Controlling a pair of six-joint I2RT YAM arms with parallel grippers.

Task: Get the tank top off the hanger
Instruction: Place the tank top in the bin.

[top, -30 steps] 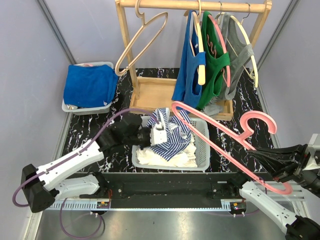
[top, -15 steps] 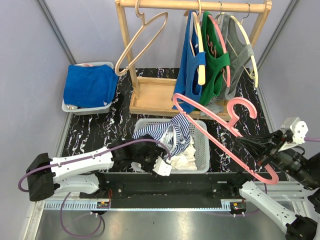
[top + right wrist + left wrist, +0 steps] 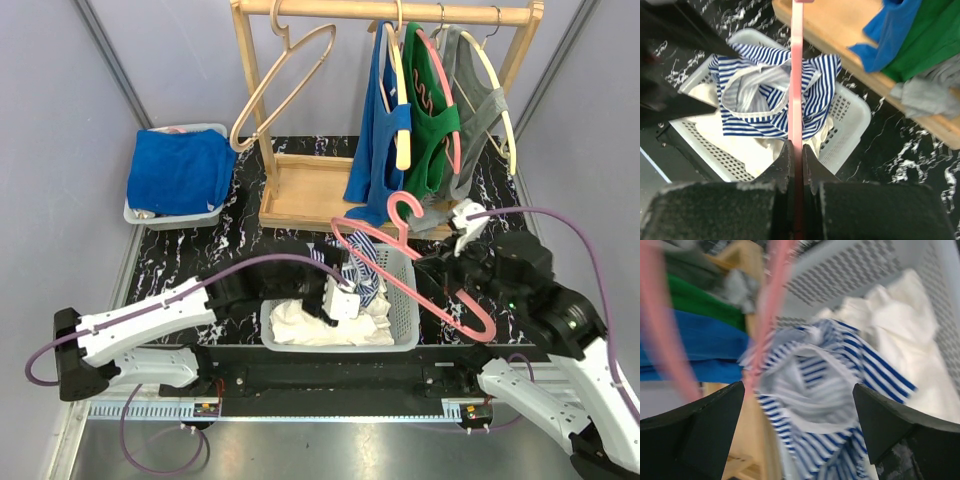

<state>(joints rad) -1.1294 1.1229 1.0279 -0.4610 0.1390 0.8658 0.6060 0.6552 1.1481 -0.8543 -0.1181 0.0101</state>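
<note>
The blue-and-white striped tank top point(image 3: 366, 270) lies crumpled in the white basket point(image 3: 407, 318), on top of white cloth. My left gripper point(image 3: 343, 297) hovers just over it, open, with nothing between its black fingers point(image 3: 695, 435); the striped tank top point(image 3: 830, 390) fills the view below them. My right gripper point(image 3: 452, 272) is shut on the upper arm of the pink hanger point(image 3: 425, 295), which slants across the basket. In the right wrist view the hanger point(image 3: 797, 75) crosses over the tank top point(image 3: 755, 100). I cannot tell whether any strap still hangs on it.
A wooden rack point(image 3: 300, 190) at the back holds blue point(image 3: 378, 140), green point(image 3: 430, 130) and grey point(image 3: 480, 110) tank tops on hangers, plus a bare wooden hanger point(image 3: 285, 80). A grey tray of blue cloth point(image 3: 180, 172) sits at the back left.
My left gripper has opened and let go of the striped tank top, which has dropped into the basket. My right arm has swung the pink hanger leftward over the basket.
</note>
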